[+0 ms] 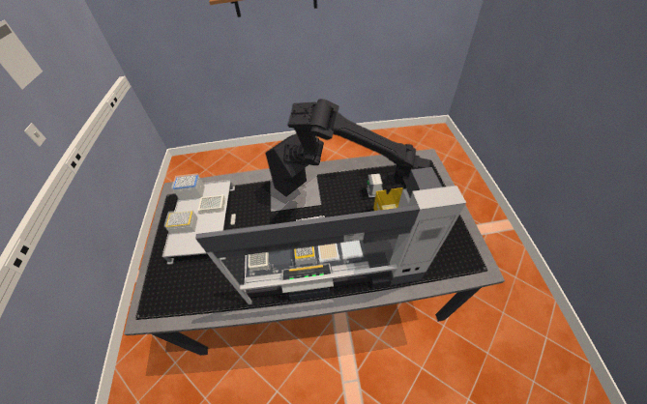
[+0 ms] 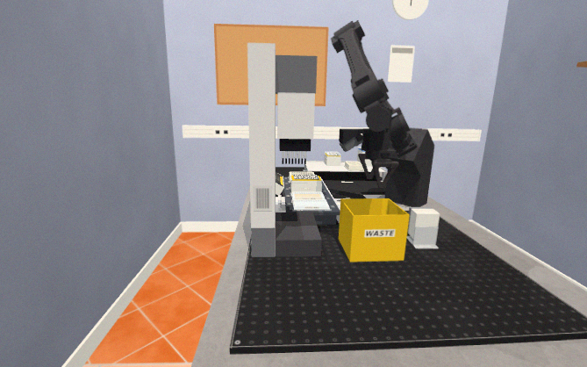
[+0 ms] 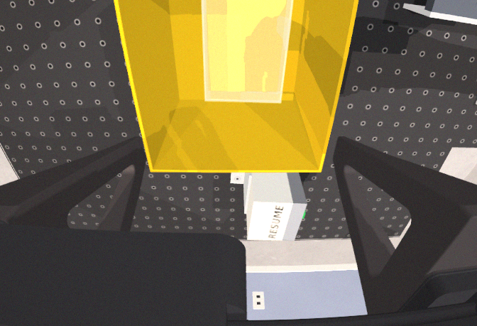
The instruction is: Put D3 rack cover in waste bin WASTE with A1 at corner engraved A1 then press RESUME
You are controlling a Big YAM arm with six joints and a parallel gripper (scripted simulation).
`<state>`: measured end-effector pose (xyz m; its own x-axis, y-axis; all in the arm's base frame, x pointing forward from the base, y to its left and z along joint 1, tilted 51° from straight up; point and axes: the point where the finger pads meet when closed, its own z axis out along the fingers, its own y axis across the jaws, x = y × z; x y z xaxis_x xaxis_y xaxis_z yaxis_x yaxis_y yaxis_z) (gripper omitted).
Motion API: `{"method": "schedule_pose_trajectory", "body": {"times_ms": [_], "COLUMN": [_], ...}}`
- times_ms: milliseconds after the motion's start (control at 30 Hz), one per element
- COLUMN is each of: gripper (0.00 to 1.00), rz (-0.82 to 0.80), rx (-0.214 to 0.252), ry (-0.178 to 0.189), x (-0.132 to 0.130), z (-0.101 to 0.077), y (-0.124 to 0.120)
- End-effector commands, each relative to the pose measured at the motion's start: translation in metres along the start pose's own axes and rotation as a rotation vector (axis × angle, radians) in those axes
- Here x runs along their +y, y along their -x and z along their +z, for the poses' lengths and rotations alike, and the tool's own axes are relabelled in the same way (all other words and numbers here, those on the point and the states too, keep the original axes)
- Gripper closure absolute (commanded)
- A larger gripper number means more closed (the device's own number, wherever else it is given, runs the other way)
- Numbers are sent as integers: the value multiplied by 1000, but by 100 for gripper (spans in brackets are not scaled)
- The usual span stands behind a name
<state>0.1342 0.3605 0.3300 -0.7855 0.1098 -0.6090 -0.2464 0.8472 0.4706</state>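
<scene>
The yellow WASTE bin stands on the black breadboard, also seen in the exterior view. A pale translucent cover lies inside it, wholly below the rim. My gripper is open and empty. It hangs above the bin's rim on the side near the RESUME box, as the side view shows too. The yellow-framed tip rack at D3 sits on the deck with its tips showing and no cover on it.
The liquid handler's gantry and tower stand beside the bin. Open plates sit next to the D3 rack on the deck. The shelf unit holds several racks at the far left. The RESUME box stands right beside the bin.
</scene>
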Motion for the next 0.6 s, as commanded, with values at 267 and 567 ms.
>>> {"method": "schedule_pose_trajectory", "body": {"times_ms": [267,567], "gripper": [0,0], "rz": [40,38], "rx": [-20,-23], "ry": [32,31], "x": [-31,-65], "z": [-12,-11], "y": [20,30]}}
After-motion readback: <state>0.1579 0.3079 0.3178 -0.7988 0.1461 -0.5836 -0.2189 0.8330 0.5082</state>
